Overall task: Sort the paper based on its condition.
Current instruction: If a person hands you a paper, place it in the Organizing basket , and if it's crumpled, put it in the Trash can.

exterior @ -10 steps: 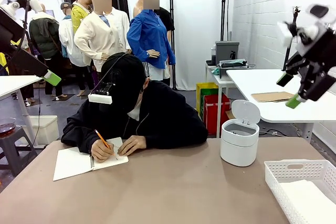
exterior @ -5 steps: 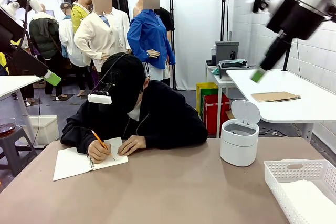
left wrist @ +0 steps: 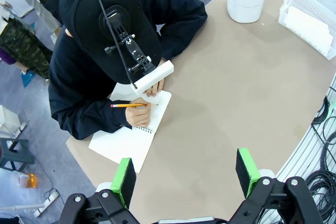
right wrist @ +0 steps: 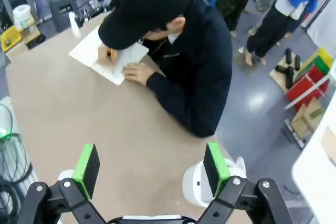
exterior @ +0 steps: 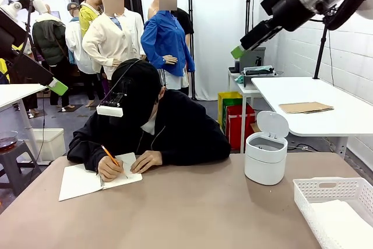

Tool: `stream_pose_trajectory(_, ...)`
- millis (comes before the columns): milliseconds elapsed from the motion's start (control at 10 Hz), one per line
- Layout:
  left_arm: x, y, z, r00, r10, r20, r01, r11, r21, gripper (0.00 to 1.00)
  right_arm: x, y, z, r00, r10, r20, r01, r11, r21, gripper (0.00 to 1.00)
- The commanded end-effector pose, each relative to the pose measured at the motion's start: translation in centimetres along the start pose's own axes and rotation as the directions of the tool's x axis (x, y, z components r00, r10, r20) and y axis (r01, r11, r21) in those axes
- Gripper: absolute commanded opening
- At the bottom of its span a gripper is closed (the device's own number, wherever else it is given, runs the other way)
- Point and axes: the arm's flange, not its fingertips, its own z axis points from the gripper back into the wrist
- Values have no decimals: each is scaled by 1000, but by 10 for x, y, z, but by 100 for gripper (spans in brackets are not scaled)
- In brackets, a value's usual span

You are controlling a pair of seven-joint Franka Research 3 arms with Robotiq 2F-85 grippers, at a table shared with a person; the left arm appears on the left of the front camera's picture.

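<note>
Front view: brown bench (exterior: 192,214) with a person (exterior: 152,122) at the far side writing with a pencil (exterior: 111,155) in a spiral notebook (exterior: 81,180). White lidded bin (exterior: 266,155) stands right of centre. White basket (exterior: 326,202) at the right edge holds paper (exterior: 344,225). No legible print.

Left wrist view: left gripper (left wrist: 185,176) hangs above the bench, jaws spread, empty.

Right wrist view: right gripper (right wrist: 151,167) hangs high, jaws spread wide, empty.

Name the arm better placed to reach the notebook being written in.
Probably left: the notebook lies on the table's left side, below the open left pincer; the right pincer hangs high.
</note>
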Motion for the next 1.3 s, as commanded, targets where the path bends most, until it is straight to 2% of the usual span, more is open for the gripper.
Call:
stream_pose_trajectory(0,0,1,0,1000,0,0,0,1000,1,100,-5,6,-15,999,23,45,-24,999,38,100)
stream_pose_trajectory(100,0,1,0,1000,0,0,0,1000,1,100,-7,7,-14,997,52,55,-56,996,69,100)
stream_pose_trajectory(500,0,1,0,1000,0,0,0,1000,1,100,-22,21,-22,989,134,-60,-123,979,165,100)
stream_pose_trajectory(700,0,1,0,1000,0,0,0,1000,1,100,-26,29,-26,983,165,-86,-142,964,222,100)
stream_pose_trajectory(800,0,1,0,1000,0,0,0,1000,1,100,-29,31,-29,973,192,-132,-156,958,240,100)
stream_pose_trajectory(1000,0,1,0,1000,0,0,0,1000,1,100,-31,33,-33,968,211,-139,-175,957,231,100)
stream_pose_trajectory(1200,0,1,0,1000,0,0,0,1000,1,100,-25,34,-32,978,169,-119,-138,962,236,100)
